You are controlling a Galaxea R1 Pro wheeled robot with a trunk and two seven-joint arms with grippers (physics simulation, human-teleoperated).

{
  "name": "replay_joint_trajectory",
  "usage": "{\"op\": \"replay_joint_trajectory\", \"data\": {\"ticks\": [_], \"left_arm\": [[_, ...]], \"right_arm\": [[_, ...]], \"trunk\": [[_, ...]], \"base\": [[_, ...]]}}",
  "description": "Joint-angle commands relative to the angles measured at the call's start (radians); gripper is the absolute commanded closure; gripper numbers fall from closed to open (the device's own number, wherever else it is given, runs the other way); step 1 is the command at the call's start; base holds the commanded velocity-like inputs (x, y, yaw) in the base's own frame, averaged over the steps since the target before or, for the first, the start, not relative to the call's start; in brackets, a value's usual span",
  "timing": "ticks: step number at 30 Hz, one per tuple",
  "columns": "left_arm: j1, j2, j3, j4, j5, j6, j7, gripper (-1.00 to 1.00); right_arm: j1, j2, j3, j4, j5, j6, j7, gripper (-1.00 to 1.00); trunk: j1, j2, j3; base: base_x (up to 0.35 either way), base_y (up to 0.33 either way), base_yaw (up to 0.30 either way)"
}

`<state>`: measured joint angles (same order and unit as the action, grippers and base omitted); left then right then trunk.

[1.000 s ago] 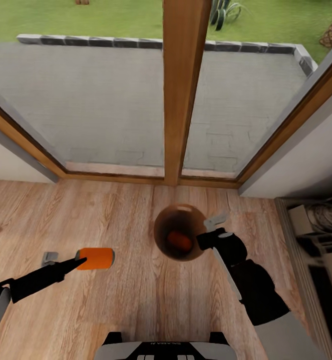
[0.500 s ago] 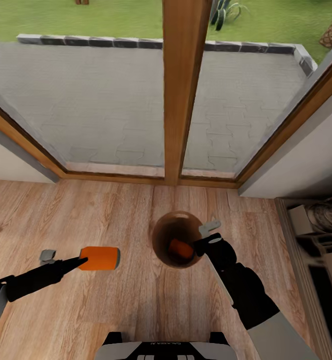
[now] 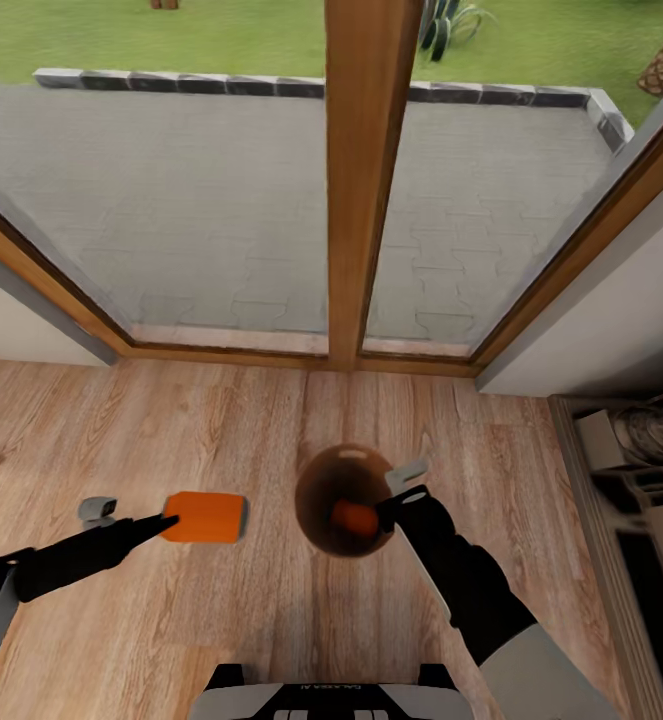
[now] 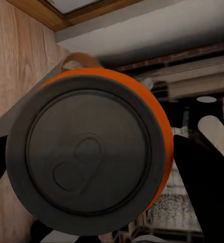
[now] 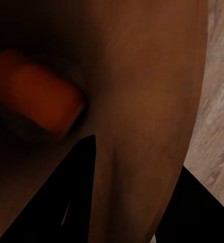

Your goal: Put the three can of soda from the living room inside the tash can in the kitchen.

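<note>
We grip an orange can point(image 3: 206, 517) in our left end effector point(image 3: 171, 520) for dropping, while our right end effector point(image 3: 396, 492) apparently pinches the bin's rim point(image 3: 316, 468), steadying it.

Home interior, room at garden side. Light wood plank floor point(image 3: 221, 430) underfoot. Wood-framed glass doors point(image 3: 366, 180) ahead, thick centre post, angled frames either side. Beyond glass: grey paved patio point(image 3: 191, 200) edged with dark stone kerb point(image 3: 181, 82), then green lawn point(image 3: 201, 30) and spiky plant point(image 3: 449, 22). Pale plain walls point(image 3: 611, 320) flank doors. At right edge, dark shelving or cabinet with cluttered items point(image 3: 641, 450), contents too unclear to name. Domestic finishes, simulator-rendered look.
</note>
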<state>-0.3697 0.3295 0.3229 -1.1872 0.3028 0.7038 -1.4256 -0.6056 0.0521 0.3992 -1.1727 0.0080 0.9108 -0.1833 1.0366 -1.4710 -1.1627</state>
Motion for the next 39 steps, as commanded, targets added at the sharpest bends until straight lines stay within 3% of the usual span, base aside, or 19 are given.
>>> {"op": "replay_joint_trajectory", "data": {"ticks": [1,3,6,11,15,20,25,32,39], "left_arm": [[0.0,-0.003,0.0,-0.002,0.0,0.007,-0.007,1.0],[0.0,-0.015,0.0,-0.012,-0.001,0.019,-0.019,1.0],[0.0,-0.064,-0.001,-0.023,-0.003,0.03,-0.028,1.0],[0.0,-0.09,-0.006,-0.025,-0.004,0.032,-0.029,1.0],[0.0,-0.119,-0.043,-0.027,-0.005,0.031,-0.028,1.0],[0.0,-0.153,-0.062,-0.028,-0.007,0.031,-0.026,1.0],[0.0,-0.194,-0.075,-0.035,-0.009,0.03,-0.019,1.0],[0.0,-0.225,-0.133,-0.056,-0.009,0.03,0.119,1.0],[0.0,-0.251,-0.144,-0.064,-0.01,0.027,0.211,1.0]], "right_arm": [[0.0,0.002,0.001,0.004,-0.005,-0.002,-0.001,1.0],[0.0,0.007,0.001,0.011,-0.005,-0.005,-0.001,1.0],[0.0,0.012,0.001,0.018,-0.005,-0.008,-0.001,1.0],[0.0,0.014,0.001,0.034,-0.006,-0.009,0.0,1.0],[0.0,0.015,0.001,0.051,-0.006,-0.01,0.0,1.0],[0.0,0.015,0.001,0.066,-0.006,-0.013,0.0,1.0],[0.0,0.018,0.002,0.117,-0.006,-0.086,-0.001,1.0],[0.0,0.028,0.003,0.139,-0.006,-0.11,-0.001,1.0],[0.0,0.032,0.003,0.141,-0.006,-0.111,-0.001,1.0]], "trunk": [[0.0,0.0,0.0],[0.0,0.0,0.0],[0.0,0.0,0.0],[0.0,0.0,0.0],[0.0,0.0,0.0],[0.0,0.0,0.0],[0.0,0.0,0.0],[0.0,0.0,0.0],[0.0,0.0,0.0]], "base": [[0.0,0.0,0.0],[0.0,0.0,0.0],[0.0,0.0,0.0],[0.0,0.0,0.0],[0.0,0.0,0.0],[0.0,0.0,0.0],[0.0,0.0,0.0],[0.0,0.0,0.0],[0.0,0.0,0.0]]}}
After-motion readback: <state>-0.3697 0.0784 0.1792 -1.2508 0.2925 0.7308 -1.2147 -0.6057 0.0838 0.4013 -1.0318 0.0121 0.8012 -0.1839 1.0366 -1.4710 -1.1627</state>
